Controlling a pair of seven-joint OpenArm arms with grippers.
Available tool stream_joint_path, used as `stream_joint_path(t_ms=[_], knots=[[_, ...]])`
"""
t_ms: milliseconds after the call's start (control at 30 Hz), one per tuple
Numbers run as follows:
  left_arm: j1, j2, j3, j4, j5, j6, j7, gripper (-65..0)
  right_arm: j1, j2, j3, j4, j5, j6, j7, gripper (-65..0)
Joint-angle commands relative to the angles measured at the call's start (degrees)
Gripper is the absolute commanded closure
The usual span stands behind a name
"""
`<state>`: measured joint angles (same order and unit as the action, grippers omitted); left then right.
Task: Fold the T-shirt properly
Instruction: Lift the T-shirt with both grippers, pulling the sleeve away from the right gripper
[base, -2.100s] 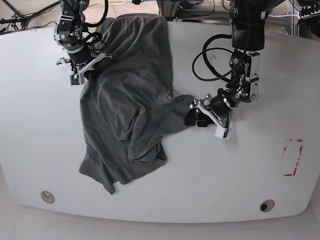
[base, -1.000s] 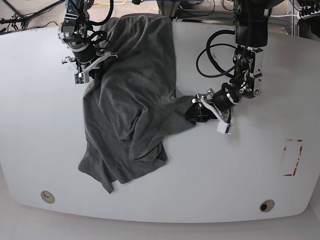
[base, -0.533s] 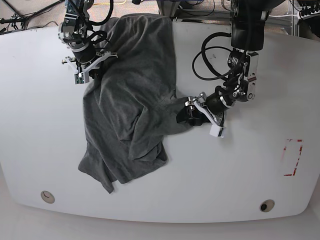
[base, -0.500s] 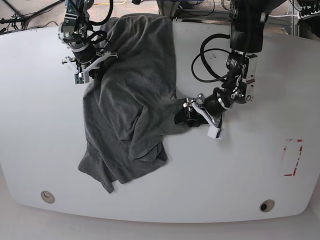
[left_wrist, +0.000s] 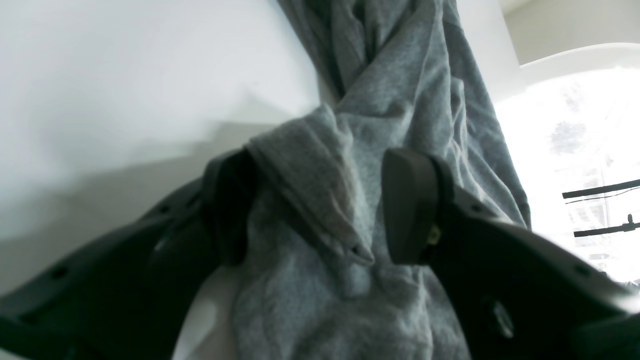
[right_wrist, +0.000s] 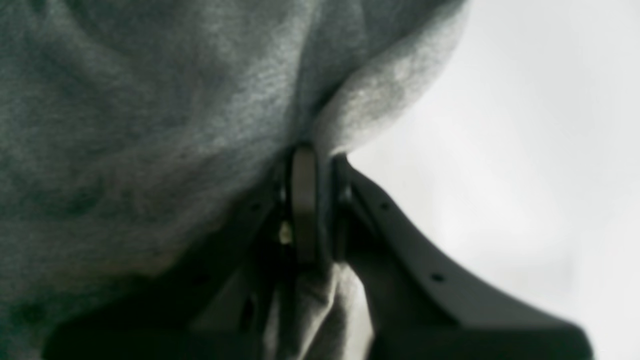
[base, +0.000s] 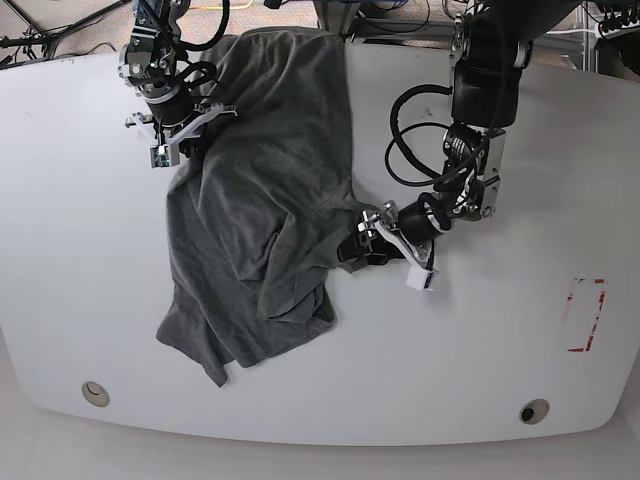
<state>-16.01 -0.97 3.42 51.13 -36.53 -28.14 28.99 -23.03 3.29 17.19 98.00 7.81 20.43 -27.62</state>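
The T-shirt (base: 262, 210) is showing a plain dark heather-grey, flecked lighter in the knit and carrying no print. The table (base: 80, 250) beneath it is looking flat white, with a small red rectangular outline (base: 586, 315) marked near one edge. The left gripper (left_wrist: 320, 210) and right gripper (right_wrist: 315, 200) are appearing matte black in the wrist views, while the base view is showing white brackets on both and black cables (base: 410, 130) looping above.

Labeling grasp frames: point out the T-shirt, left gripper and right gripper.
T-shirt (base: 265, 190): base view, middle of the crumpled body.
left gripper (left_wrist: 320, 220): left wrist view, open gap over a sleeve hem.
right gripper (right_wrist: 320, 210): right wrist view, fingertips pinching cloth.
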Motion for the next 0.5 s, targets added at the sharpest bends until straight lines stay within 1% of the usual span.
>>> stream_joint_path(t_ms=[0, 67, 100, 167, 200, 233, 300, 333, 467], knots=[[0.1, -0.3, 0.2, -2.1, 4.5, 3.3, 5.2, -38.3, -0.2, -0.1, 0.0, 0.6, -0.2, 0.2, -1.2, -3.5], [-0.5, 0.0, 0.2, -3.3, 4.5, 3.3, 5.2, -36.1, -0.2, -0.1, 0.0, 0.6, -0.2, 0.2, -1.1, -3.5], [-0.7, 0.4, 0.3, -3.8, 4.7, 3.3, 5.2, -33.3, -0.2, -0.1, 0.0, 0.6, -0.2, 0.2, -1.1, -3.5], [-1.4, 1.0, 0.3, -5.2, 4.7, 3.3, 5.2, -24.7, -0.2, -0.1, 0.0, 0.6, -0.2, 0.2, -1.1, -3.5], [-1.7, 1.2, 0.3, -6.1, 4.7, 3.3, 5.2, -18.1, -0.2, -0.1, 0.0, 0.6, -0.2, 0.2, -1.1, -3.5], [-1.9, 1.2, 0.3, -6.7, 4.7, 3.3, 5.2, -13.5, -0.2, -0.1, 0.0, 0.6, -0.2, 0.2, -1.1, -3.5], [-2.6, 1.4, 0.4, -8.1, 4.8, 3.3, 5.2, -2.2, -0.2, -0.1, 0.0, 0.6, -0.2, 0.2, -1.1, -3.5], [-2.8, 1.5, 0.7, -8.5, 4.8, 3.3, 5.2, 0.0, -0.2, -0.1, 0.0, 0.7, -0.2, 0.2, -1.1, -3.5], [-3.2, 1.3, 3.7, -9.7, 4.7, 3.3, 5.1, 0.0, -0.1, -0.3, 0.0, 2.6, -0.1, 0.2, -1.1, -3.5]])
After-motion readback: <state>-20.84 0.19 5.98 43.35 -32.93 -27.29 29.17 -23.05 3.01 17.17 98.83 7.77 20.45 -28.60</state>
